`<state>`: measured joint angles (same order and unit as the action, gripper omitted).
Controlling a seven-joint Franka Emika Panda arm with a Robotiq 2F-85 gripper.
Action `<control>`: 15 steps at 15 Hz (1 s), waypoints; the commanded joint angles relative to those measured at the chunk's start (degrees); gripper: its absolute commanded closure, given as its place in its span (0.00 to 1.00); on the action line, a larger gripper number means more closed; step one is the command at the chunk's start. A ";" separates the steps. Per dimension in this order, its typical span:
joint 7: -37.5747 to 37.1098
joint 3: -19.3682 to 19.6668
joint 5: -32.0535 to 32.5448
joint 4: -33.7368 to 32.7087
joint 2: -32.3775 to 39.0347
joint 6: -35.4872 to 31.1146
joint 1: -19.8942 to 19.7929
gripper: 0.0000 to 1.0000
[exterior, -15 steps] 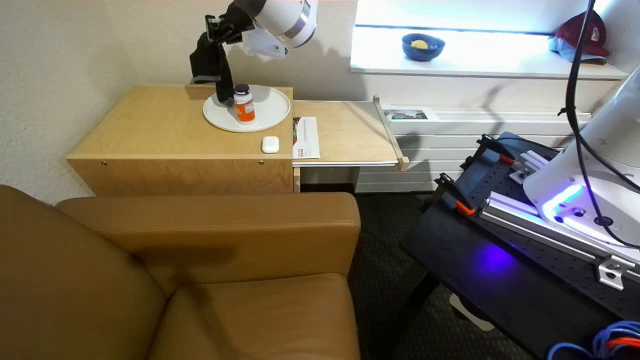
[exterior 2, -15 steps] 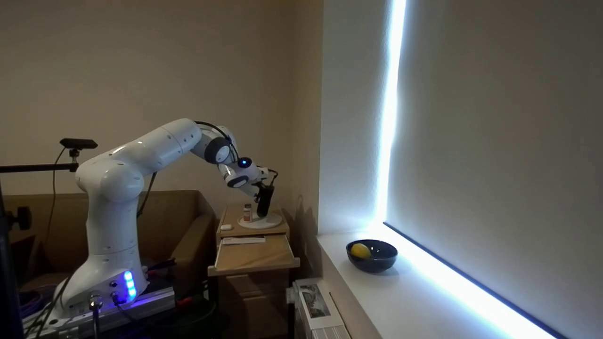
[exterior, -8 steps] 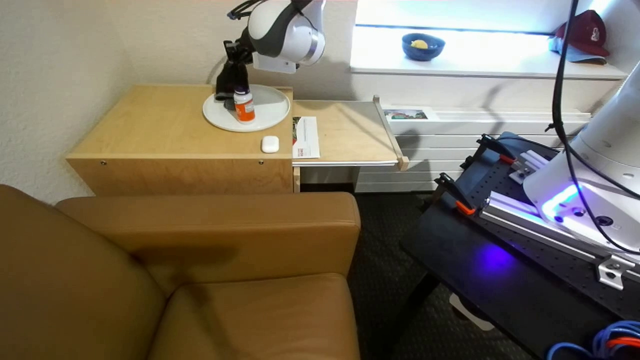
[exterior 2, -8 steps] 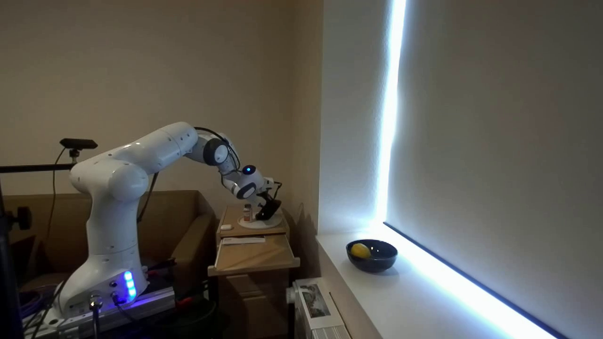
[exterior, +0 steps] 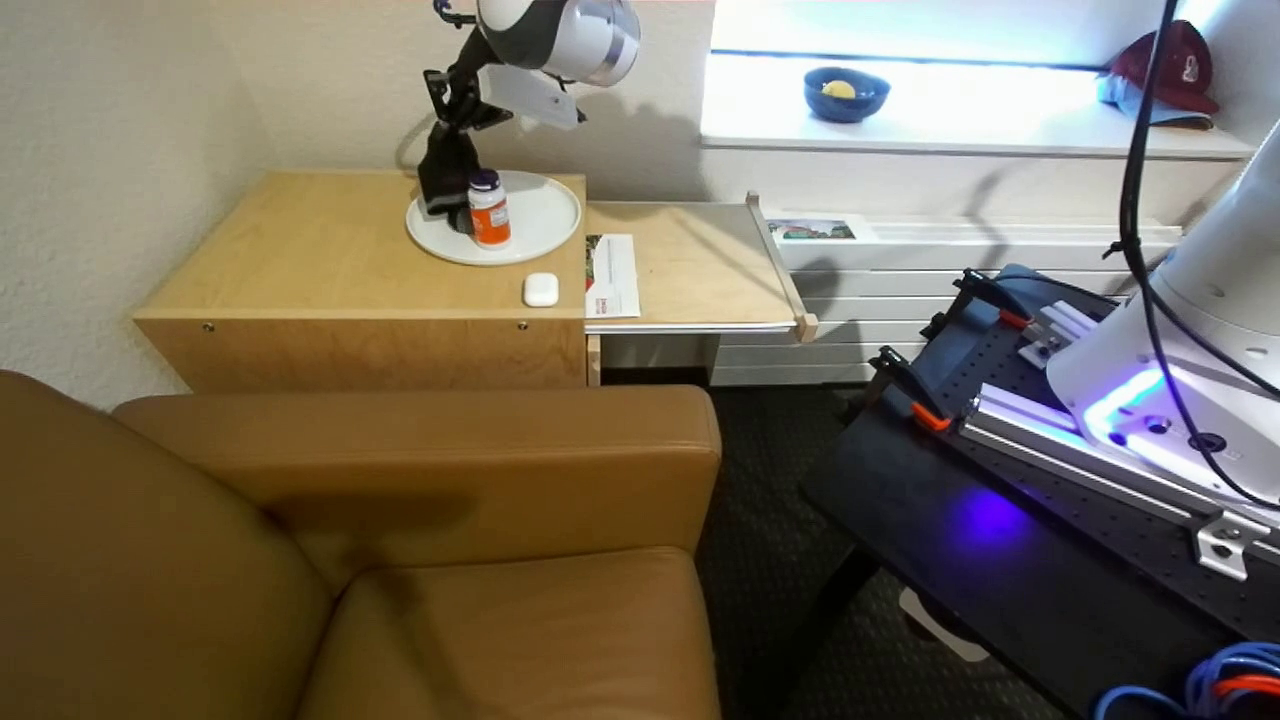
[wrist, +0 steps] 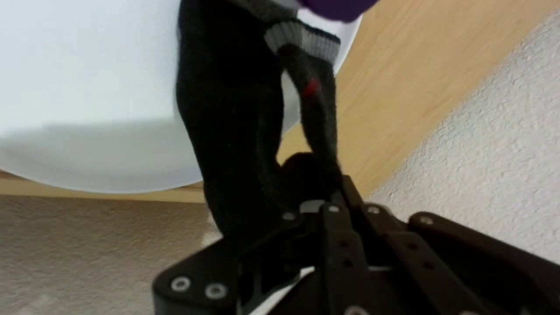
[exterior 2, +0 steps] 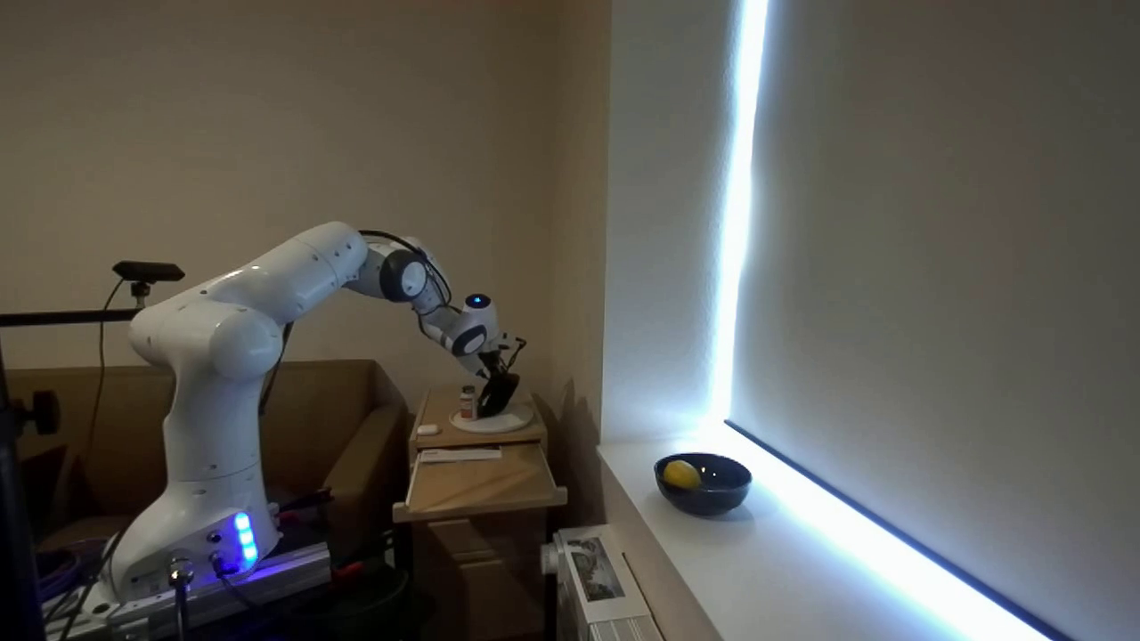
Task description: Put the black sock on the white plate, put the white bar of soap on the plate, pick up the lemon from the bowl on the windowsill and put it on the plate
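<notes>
We've got the arm (exterior 2: 307,267) arched up & fwd, far end tipped down; gripper (wrist: 341,199) pinching the black sock (wrist: 227,100), which hangs over the white plate (wrist: 87,87), just beside the btl (exterior: 490,220); plate contact unclear.

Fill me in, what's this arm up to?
The gripper is shut on the black sock, which hangs over the white plate; its lower end looks to be down on the plate, beside an orange-labelled bottle standing there. A small white block, probably the soap, lies on the wooden cabinet, off the plate. The lemon sits in the blue bowl on the windowsill. So none of the three is fully placed yet.
</notes>
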<state>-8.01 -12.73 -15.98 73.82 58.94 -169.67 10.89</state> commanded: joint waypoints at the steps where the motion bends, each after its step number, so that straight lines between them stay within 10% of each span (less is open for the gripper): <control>1: -5.91 3.06 0.39 0.33 -2.57 9.25 1.23 0.99; 15: -15.15 8.67 0.82 4.33 -14.19 28.16 0.99 0.05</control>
<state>-23.04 -3.29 -15.29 72.10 53.22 -147.84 13.93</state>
